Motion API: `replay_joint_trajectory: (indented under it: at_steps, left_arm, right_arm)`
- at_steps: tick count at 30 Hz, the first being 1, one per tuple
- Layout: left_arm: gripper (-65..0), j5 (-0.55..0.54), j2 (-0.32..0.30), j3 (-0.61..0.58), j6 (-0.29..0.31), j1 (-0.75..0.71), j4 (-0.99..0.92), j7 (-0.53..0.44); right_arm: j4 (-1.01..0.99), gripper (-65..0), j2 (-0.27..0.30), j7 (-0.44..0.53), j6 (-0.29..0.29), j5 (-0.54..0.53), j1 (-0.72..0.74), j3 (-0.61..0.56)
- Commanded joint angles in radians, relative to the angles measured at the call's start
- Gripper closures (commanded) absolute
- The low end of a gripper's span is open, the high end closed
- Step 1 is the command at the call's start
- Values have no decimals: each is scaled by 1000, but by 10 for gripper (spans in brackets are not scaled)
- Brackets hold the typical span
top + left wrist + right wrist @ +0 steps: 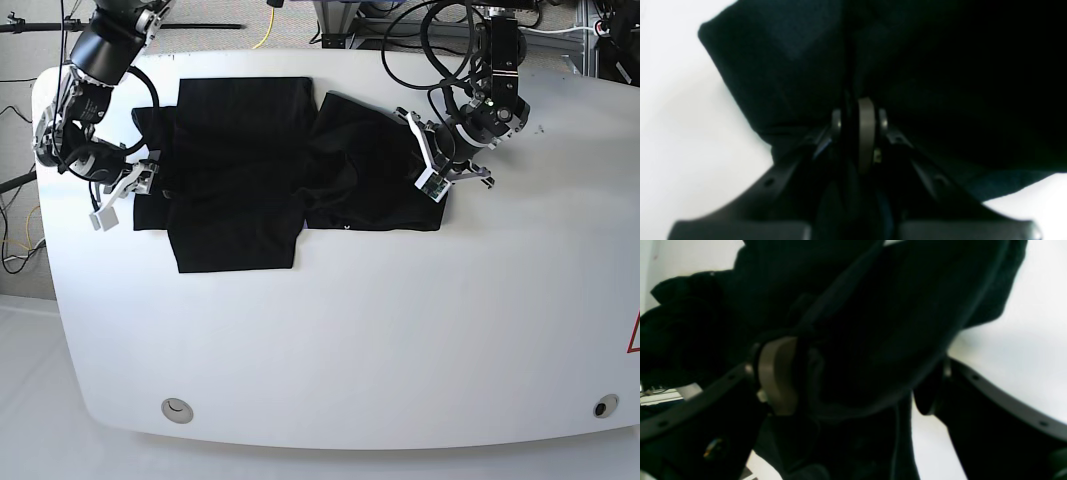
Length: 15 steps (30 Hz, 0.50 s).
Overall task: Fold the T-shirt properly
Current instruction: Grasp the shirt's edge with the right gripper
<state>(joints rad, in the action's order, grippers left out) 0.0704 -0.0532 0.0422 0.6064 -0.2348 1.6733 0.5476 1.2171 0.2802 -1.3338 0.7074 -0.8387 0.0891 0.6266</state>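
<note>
The T-shirt lies spread on the white counter, in the upper left part of the base view, black side up with no print showing. A broad folded panel covers its middle and reaches nearest the camera; a rumpled section extends toward the right of that view, and a narrower flap extends to the left. The left end effector, on the right of the base view, sits at the right-hand edge of the shirt. In the left wrist view this left end effector has its fingers drawn together with black cloth pinched between them, and the cloth fans out ahead over the counter. The right end effector, on the left of the base view, sits at the left-hand edge of the shirt. In the right wrist view the right end effector has its jaws spread well apart, one grey pad on the left and the other finger on the right, with a thick bunch of shirt cloth filling the gap between them; whether the pads press on the cloth cannot be told. Black cables loop above the left arm at the far counter edge
</note>
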Motion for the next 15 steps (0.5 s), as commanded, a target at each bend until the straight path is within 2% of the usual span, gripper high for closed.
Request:
replay_joint_trajectory:
  at_steps: [1,4,6,9,12,15]
  left_arm:
    - [0,39,-3,0,-6,-4,3,47]
    - [0,39,-3,0,-6,-4,3,47]
    - [0,39,-3,0,-6,-4,3,47]
    - [0,39,-3,0,-6,-5,3,47]
    - [0,39,-3,0,-6,-5,3,47]
    - [0,38,-3,0,-6,-5,3,47]
  right_arm:
    - [-1,-476,7,-62,-9,66,-9,-4]
    - [0,-455,0,-62,-9,66,-9,-4]
    - [0,-396,0,-62,-9,68,-9,-4]
    - [7,-222,0,-62,-9,71,-4,-4]
    - [28,-3,0,-62,-9,72,-4,-6]
    - [59,-1,-2,-62,-9,72,-4,-6]
